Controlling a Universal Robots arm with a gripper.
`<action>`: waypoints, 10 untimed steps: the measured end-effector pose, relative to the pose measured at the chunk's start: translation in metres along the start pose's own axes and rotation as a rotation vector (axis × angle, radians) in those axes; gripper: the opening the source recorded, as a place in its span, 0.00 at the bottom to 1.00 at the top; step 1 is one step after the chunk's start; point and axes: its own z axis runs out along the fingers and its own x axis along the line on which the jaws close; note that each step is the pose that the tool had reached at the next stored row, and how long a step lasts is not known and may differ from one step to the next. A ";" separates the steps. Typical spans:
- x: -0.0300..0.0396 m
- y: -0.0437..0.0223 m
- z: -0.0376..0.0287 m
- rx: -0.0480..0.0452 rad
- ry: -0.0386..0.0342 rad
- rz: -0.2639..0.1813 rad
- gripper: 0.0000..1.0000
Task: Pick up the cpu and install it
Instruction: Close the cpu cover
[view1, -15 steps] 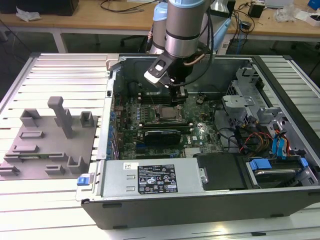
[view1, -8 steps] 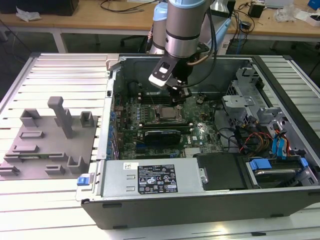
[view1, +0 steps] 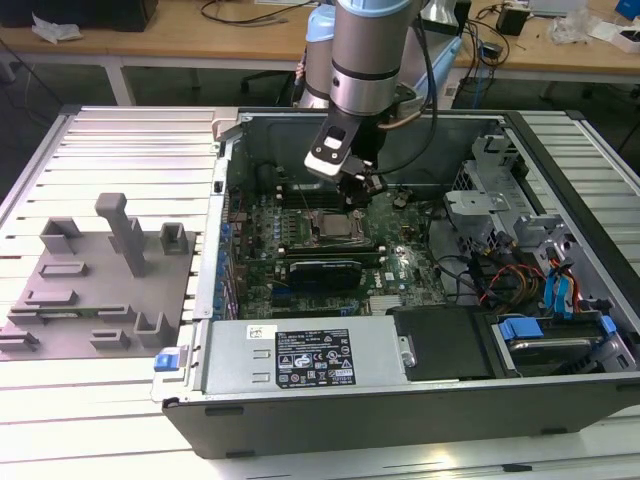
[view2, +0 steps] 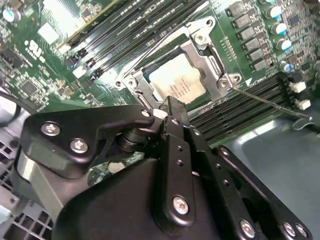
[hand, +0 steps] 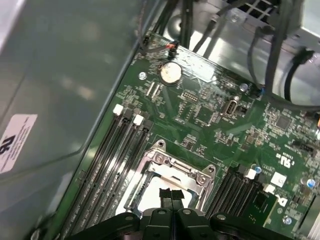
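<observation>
The cpu (view2: 177, 82), a flat square chip with a pale silvery top, lies inside the metal socket frame (view2: 209, 56) on the green motherboard (view1: 400, 250). In the exterior view it shows as a grey square, the cpu (view1: 333, 224), in the middle of the open computer case. My gripper (view1: 358, 190) hangs just above the socket's edge, on the exterior view's right side of it. Its black fingertips (hand: 168, 194) are pressed together, and the gripper (view2: 172, 106) holds nothing. In the first wrist view the gripper (hand: 172, 195) covers part of the cpu (hand: 150, 200).
The socket's thin wire lever (view2: 270, 102) sticks out over the memory slots (view2: 235, 110). The case wall (hand: 55, 90) rises close beside the board. A power supply (view1: 300, 355), drive cage (view1: 495, 205) and cables fill the case. A grey fixture plate (view1: 100, 290) lies on the exterior view's left.
</observation>
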 end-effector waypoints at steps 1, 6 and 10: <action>0.0000 0.0000 0.0000 -0.0001 0.0002 -0.020 0.11; 0.0001 -0.0003 0.0002 0.0010 0.0019 -0.114 0.11; 0.0000 0.0000 0.0007 0.0058 0.0064 -0.182 0.11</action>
